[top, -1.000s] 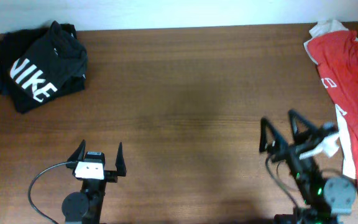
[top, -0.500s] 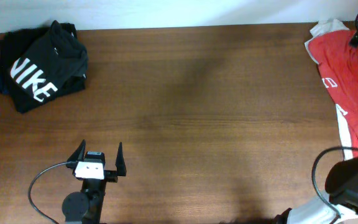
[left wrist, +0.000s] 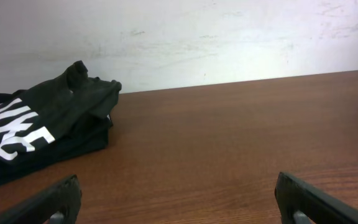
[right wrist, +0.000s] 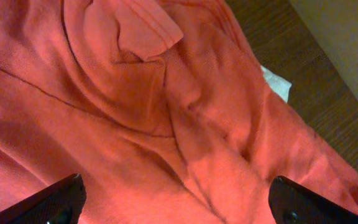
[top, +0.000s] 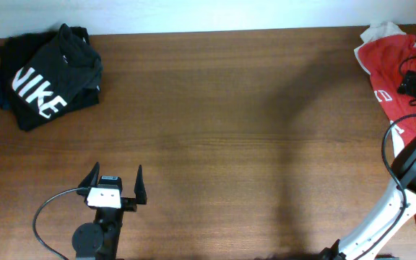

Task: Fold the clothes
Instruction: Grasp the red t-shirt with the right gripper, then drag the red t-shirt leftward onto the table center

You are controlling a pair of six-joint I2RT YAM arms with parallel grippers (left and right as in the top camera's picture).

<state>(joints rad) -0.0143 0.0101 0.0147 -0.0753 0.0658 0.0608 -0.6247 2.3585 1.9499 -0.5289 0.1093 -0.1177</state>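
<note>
Right fingers [right wrist: 58, 202] gape empty, seemingly above T-shirt [right wrist: 166, 112]; left fingers [left wrist: 55, 200] likewise, facing black shirt [left wrist: 42, 127].

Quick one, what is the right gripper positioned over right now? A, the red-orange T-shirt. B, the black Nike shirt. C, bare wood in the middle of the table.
A: the right gripper, jaws wide apart, frames only creased red-orange T-shirt fabric in the right wrist view, and overhead it is over that shirt at the far right of the table.

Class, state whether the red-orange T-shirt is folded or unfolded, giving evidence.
Unfolded. The red-orange T-shirt sprawls crumpled along the table's right edge; the right wrist view shows loose wrinkles, no neat fold.
</note>
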